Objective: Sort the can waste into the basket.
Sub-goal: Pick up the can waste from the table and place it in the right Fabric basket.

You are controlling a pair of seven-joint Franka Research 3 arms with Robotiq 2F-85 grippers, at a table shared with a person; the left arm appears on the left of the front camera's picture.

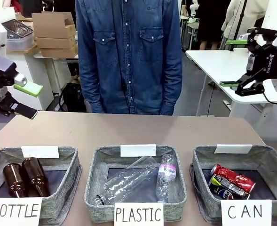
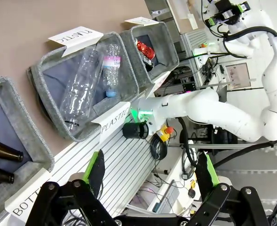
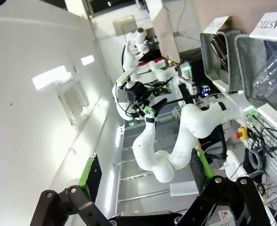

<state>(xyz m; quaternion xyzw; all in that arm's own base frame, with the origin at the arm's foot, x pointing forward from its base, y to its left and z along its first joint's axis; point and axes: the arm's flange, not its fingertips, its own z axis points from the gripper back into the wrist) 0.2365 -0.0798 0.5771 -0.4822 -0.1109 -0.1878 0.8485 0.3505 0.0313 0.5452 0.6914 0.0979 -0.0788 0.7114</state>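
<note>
The right claw (image 1: pixel 244 63) hangs with jaws apart and empty, high above the tabletop's (image 1: pixel 129 129) right edge. Well below it, the dented red metal can (image 1: pixel 233 177) and dark blue-black can (image 1: pixel 224 187) lie side by side, long axes slanting, inside the grey woven basket marked "CAN" (image 1: pixel 270 157). The left claw (image 1: pixel 23 99), likewise apart, is farther off.

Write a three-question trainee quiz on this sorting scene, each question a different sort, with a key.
1. True or false: the red can lies in the CAN basket.
2. What holds the two brown bottles? A) PLASTIC basket B) BOTTLE basket C) bare table
3. Fill in: both the left hand and the right hand are ___, holding nothing.

Key: 1 true; 2 B; 3 open.
</note>
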